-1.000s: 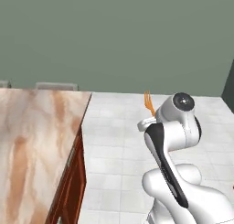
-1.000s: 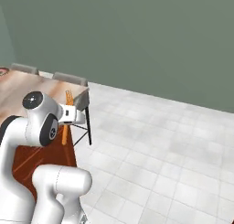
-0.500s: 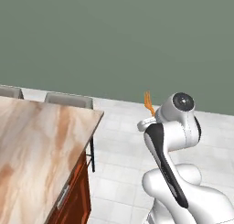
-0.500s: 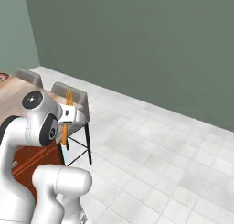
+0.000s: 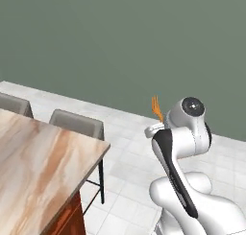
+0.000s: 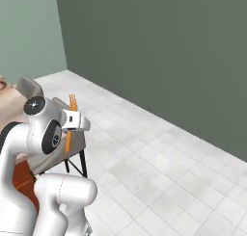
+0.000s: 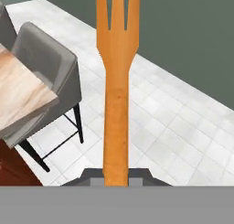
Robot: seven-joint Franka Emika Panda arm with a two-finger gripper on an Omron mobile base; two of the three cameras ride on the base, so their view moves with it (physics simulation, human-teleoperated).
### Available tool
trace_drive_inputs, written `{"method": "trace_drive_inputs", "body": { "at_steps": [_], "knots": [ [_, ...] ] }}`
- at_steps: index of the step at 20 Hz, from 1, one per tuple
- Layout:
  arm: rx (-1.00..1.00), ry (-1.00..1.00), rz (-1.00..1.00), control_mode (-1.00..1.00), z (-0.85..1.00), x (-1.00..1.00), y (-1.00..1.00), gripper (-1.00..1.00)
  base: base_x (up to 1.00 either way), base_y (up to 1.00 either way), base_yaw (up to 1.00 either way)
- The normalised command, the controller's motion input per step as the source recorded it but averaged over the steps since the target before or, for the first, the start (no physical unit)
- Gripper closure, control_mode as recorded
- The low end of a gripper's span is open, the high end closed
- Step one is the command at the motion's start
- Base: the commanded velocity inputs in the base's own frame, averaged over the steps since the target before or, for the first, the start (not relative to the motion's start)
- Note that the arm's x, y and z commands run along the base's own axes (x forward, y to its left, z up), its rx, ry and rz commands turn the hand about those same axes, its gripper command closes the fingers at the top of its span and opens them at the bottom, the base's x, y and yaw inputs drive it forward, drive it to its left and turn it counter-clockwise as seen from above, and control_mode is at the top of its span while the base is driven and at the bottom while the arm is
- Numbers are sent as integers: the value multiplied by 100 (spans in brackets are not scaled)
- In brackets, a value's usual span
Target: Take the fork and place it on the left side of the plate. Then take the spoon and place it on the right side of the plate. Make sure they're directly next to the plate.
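Fork held up in my pincer

The fork (image 7: 117, 104) is slim and all orange, with a straight flat handle and short pointed tines. My pincer (image 7: 116, 175) is clamped partway along its handle, so it stands up across my fingers, tines away from me, above the tiled floor (image 7: 183, 131) and off the table (image 7: 23, 95).

**Support surfaces: counter and floor**

Marble-topped counter (image 5: 43, 167), veined cream and rust, sits at left over a red-brown wooden base (image 5: 67, 219). Two grey chairs (image 5: 77, 125) stand on the pale tiled floor (image 6: 159, 167) along its far edge. Visible part of the countertop is bare but for the edge of a plate at the far left.
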Motion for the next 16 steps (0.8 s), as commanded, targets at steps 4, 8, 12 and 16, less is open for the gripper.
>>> {"method": "trace_drive_inputs", "body": {
  "at_steps": [4,8,12,16],
  "knots": [
    [0,0,0,100,0,0,0,100,85,-54,37],
    [0,0,0,100,0,0,0,100,78,-52,39],
    [0,0,0,100,0,0,0,100,74,-40,44],
    [0,0,0,100,0,0,0,100,68,-31,47]
  ]
}}
